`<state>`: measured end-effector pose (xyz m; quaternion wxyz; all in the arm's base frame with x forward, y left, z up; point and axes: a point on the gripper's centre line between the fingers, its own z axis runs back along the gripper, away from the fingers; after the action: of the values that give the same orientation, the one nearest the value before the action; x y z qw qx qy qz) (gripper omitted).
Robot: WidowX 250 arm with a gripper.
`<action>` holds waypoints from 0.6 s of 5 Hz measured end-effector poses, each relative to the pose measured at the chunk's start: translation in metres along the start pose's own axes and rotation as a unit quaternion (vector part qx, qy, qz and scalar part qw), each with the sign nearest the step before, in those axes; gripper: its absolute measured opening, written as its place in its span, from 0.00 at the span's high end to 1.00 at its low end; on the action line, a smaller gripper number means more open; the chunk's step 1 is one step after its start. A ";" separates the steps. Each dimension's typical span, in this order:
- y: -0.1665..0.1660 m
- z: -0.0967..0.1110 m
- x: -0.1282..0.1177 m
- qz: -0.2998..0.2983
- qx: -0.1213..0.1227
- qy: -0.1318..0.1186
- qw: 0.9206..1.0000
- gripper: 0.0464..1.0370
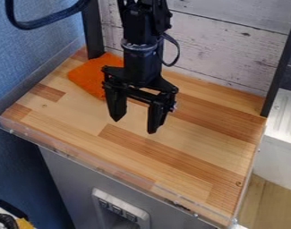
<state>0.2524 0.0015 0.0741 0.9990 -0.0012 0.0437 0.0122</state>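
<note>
1. Gripper state: I observed the black gripper [134, 127] with its 2 fingers [116, 105] spread wide apart, tips pointing down.
2. Gripper position: The unit hung over the left-central part of the wooden desk [189, 154]. The arm [141, 49] entered from the top edge of my camera view and ran nearly vertically. I could not tell the exact clearance between the fingertips and the desk surface.
3. Nearest item: An orange cloth [87, 76] lay at the rear left of the desk, behind the gripper. The gripper and the arm hid part of its right side from me.
4. Cabling: A thick black cable [36, 23] curved across the upper left, in front of a blue wall [40, 53]. A thinner cable [176, 49] looped out beside the arm.
5. Rear structure: Whitewashed planks [225, 49] stood behind the desk, with 1 black post [92, 31] at the left and 1 black post [282, 67] at the right.
6. Front edge: A transparent guard [63, 151] ran along the desk's front edge. Below it, I saw a switch panel [120, 209] on a grey front face.
7. Right side: A white ribbed surface [285, 116] stood beside the desk.
</note>
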 end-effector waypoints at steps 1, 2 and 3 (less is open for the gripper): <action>-0.022 -0.002 0.001 0.032 -0.001 -0.001 0.999 0.04; -0.054 -0.005 0.006 0.080 0.003 -0.009 0.997 0.04; -0.080 -0.003 0.015 0.136 0.003 -0.028 0.990 0.04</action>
<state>0.2693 -0.0781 0.0694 0.9888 0.0086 0.0154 0.1482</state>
